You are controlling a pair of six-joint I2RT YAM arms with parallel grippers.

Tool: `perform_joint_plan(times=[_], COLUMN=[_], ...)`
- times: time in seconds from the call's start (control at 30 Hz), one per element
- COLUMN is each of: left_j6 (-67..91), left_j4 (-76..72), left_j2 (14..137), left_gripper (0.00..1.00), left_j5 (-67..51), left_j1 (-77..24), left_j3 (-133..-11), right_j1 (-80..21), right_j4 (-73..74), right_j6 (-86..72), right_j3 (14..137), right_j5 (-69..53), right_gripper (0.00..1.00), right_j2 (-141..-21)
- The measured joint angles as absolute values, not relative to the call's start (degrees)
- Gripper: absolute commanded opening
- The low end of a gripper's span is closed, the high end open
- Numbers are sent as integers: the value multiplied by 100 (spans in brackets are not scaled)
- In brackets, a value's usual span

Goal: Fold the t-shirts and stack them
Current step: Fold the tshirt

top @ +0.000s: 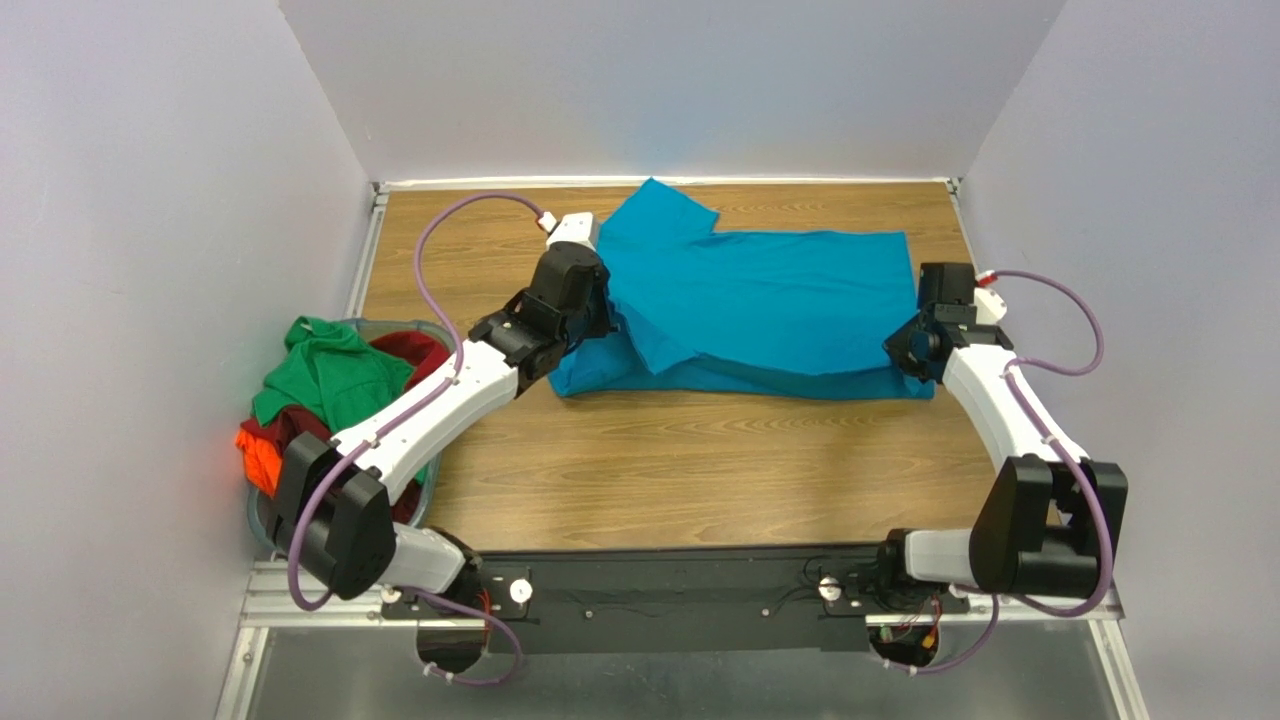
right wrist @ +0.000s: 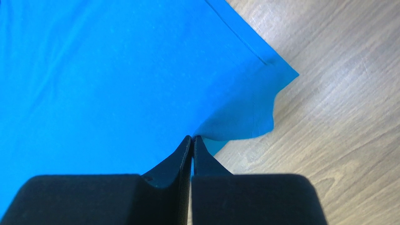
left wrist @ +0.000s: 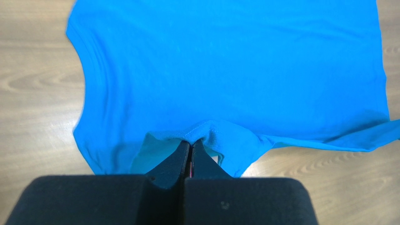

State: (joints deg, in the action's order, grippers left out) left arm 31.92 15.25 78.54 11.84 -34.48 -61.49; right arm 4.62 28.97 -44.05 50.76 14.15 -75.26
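Observation:
The teal-blue t-shirt [top: 766, 308] lies partly folded across the far half of the wooden table, its near part doubled over. My left gripper [top: 598, 318] is at its left end, shut on a pinched fold of its edge [left wrist: 206, 133]. My right gripper [top: 906, 348] is at its right end, shut on the cloth at a corner [right wrist: 244, 124]. The shirt fills most of both wrist views [left wrist: 225, 65] [right wrist: 108, 79]. The green t-shirt [top: 334, 375], dark red t-shirt [top: 413, 356] and bright orange t-shirt [top: 259, 455] are heaped in the basket at the left.
The grey-blue round plastic basket [top: 259, 528] stands at the table's left edge beside my left arm. Grey walls close in the back and both sides. Bare wood table [top: 676, 465] lies between the shirt and the arm bases.

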Motion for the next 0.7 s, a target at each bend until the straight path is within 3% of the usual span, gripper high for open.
perform_joint_plan(times=[0.37,0.63,0.7], left_j6=[2292,1691,1610], left_j4=[836,781,797], left_j2=[9074,10136,10403], left_gripper=[0,0,0], left_j5=[805,657,574], left_j1=[-3052,-2742,-2661], left_j3=[-6956,-7848,-8079], right_j1=[462,462,462], right_j4=[2851,2832,2805], right_j6=[-4342,-4084,-3981], right_j3=[5474,6014,6237], right_j5=[1452,1651,1704], right_gripper=[10,18,27], right_j2=[-8160,-8927,-9268])
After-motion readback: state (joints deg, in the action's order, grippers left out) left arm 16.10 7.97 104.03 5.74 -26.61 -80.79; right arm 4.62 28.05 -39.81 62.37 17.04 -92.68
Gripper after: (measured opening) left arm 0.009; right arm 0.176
